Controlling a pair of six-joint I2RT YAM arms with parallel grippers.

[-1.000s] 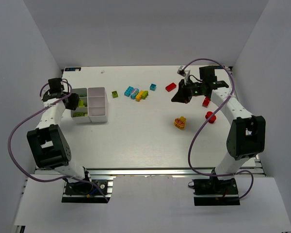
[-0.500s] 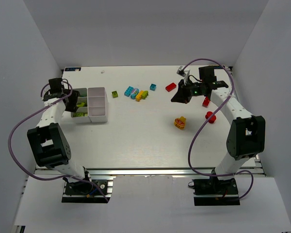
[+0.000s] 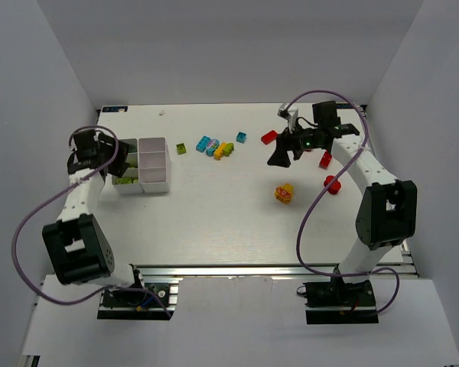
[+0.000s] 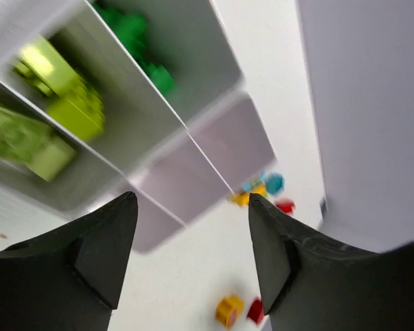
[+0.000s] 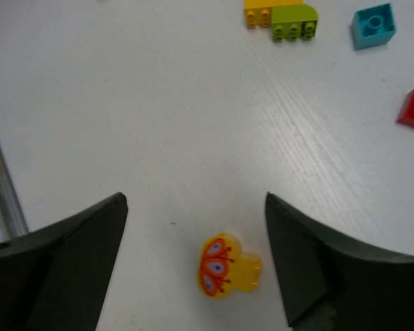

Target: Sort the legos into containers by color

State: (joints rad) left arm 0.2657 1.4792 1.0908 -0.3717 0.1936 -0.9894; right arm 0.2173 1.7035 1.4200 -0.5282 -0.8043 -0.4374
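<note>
Nearest the arm bases, a yellow brick [image 3: 284, 193] printed with an orange butterfly lay on the white table [image 3: 214, 222], right of centre. In the right wrist view its long axis ran across the picture, with the printed end to the left. Just to its right sat a round red brick [image 3: 332, 183].

Slightly farther off, the right pincer [image 3: 279, 157] hung above the table with its jaws spread wide and nothing between them. Its own camera showed the butterfly brick lying untouched between the two fingers. A long red brick [image 3: 325, 160] lay beside that arm, its long axis running roughly near to far.

On the left side, the left pincer [image 3: 119, 162] hovered over the left column of the white tray [image 3: 154, 186], jaws apart and empty. Its wrist view showed dark green bricks [image 4: 141, 41] in one compartment and lime bricks [image 4: 72, 110] in the next.

Farther back, a slightly tilted row ran left to right: two cyan bricks [image 3: 204, 143], a yellow-orange brick [image 3: 220, 151] and a lime brick [image 3: 228, 148]. A small lime brick [image 3: 181, 148] lay left of the row. A cyan square brick [image 3: 241, 137] and a far red brick [image 3: 269, 137] lay to its right.
</note>
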